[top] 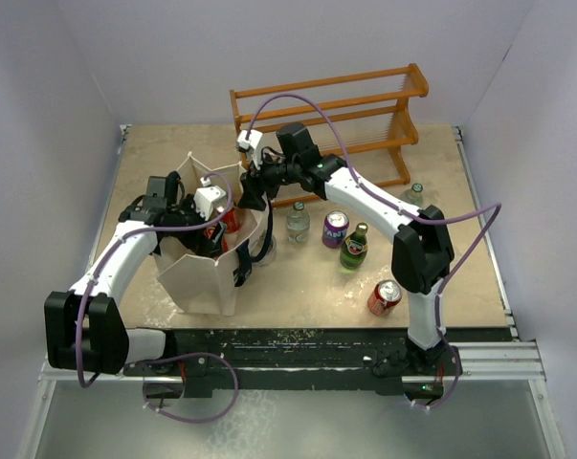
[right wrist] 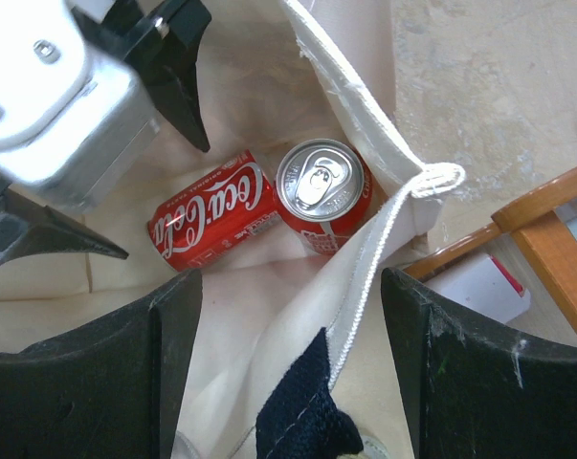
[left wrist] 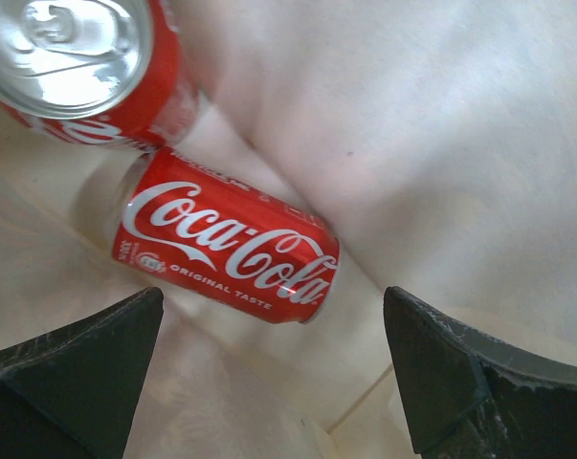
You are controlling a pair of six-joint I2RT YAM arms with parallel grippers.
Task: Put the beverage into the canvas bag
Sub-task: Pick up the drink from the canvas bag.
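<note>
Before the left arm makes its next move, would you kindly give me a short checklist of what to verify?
1. Left gripper open and empty: ok.
2. Cans inside canvas bag, the lying Coca-Cola can and the upright Coca-Cola can, untouched by any finger: ok.
3. Canvas bag standing upright: ok.
4. Right gripper holding the mouth open: jaws stand apart astride the edge; cannot tell.
5. All drinks bagged: purple can, green bottle and red can on the table; not ok.

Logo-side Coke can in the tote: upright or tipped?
Tipped: Coke can lies on its side in the canvas bag, beside an upright can.
</note>
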